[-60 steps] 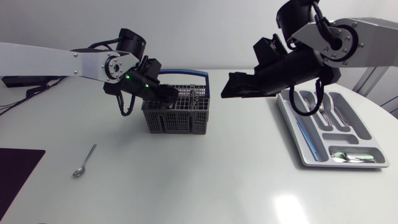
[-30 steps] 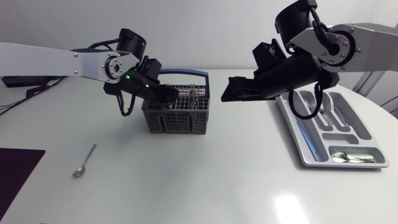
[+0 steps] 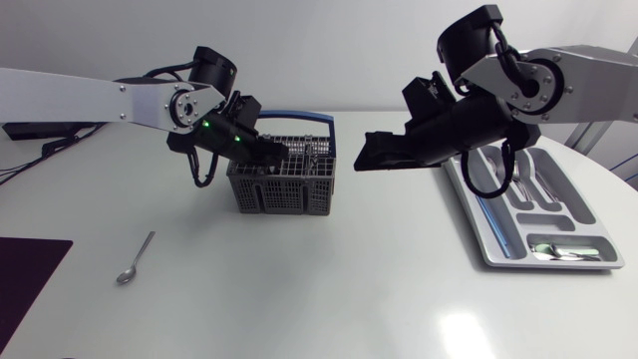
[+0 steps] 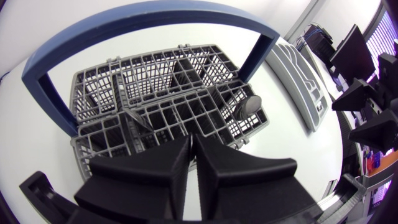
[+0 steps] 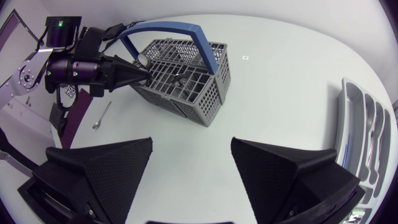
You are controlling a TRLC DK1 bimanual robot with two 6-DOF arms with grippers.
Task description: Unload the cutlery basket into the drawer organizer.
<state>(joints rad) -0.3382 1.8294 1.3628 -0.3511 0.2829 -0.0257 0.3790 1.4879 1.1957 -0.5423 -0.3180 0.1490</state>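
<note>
The grey cutlery basket [image 3: 284, 187] with a blue handle [image 3: 299, 121] stands at the middle left of the table. My left gripper [image 3: 287, 152] is tipped into its top, fingers pressed together, nothing seen between them. In the left wrist view the left gripper [image 4: 191, 138] hovers over the near compartments of the basket [image 4: 161, 81], and a round cutlery end [image 4: 249, 106] sticks up beside it. My right gripper [image 3: 361, 150] hangs open in the air between the basket and the grey drawer organizer [image 3: 498, 234]. In the right wrist view the right gripper [image 5: 191, 142] faces the basket [image 5: 199, 93] and the left gripper [image 5: 144, 73].
A loose spoon [image 3: 135, 259] lies on the table in front of the basket, to the left. The organizer holds several pieces of cutlery [image 3: 558, 249]. A dark purple mat [image 3: 25, 279] covers the front left corner.
My right arm has dipped slightly, with its gripper still open. The left arm and the basket have stayed put.
</note>
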